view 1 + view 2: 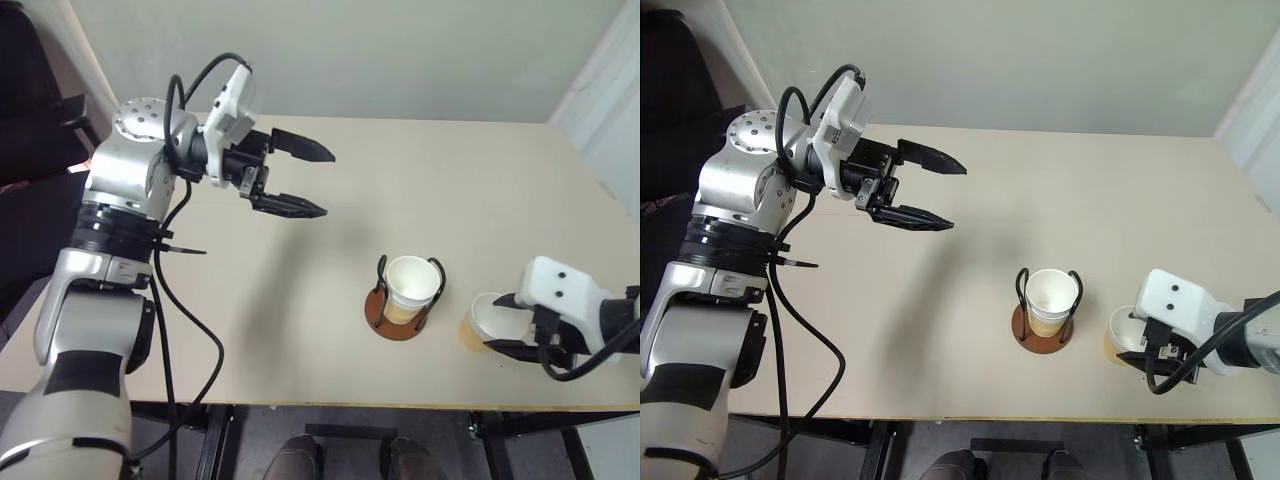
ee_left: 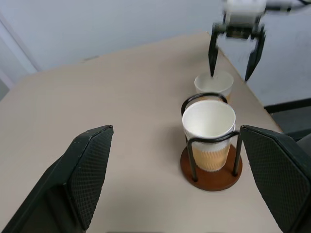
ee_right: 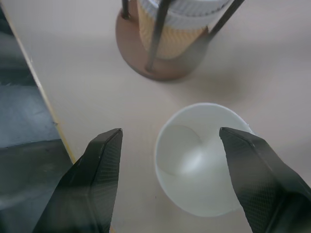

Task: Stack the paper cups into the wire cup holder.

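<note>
Straddling a loose paper cup (image 3: 201, 162), right gripper (image 3: 170, 182) fingers apart, not clamped. Wire cup holder (image 1: 405, 300) w/ stacked cups (image 1: 410, 285) sits at cup's 9 o'clock. Left gripper (image 1: 315, 180) wide open, empty, raised.

The right gripper (image 1: 508, 322) and its arm cover part of the loose cup (image 1: 480, 322), so you cannot tell if a finger touches it. The arm runs off the picture's edge. The cups in the holder (image 1: 403, 318) sit one inside another, so you cannot count them. In the right wrist view, the top of the holder and its cups is cut off. In the left wrist view, the right gripper's white top is blurry.
</note>
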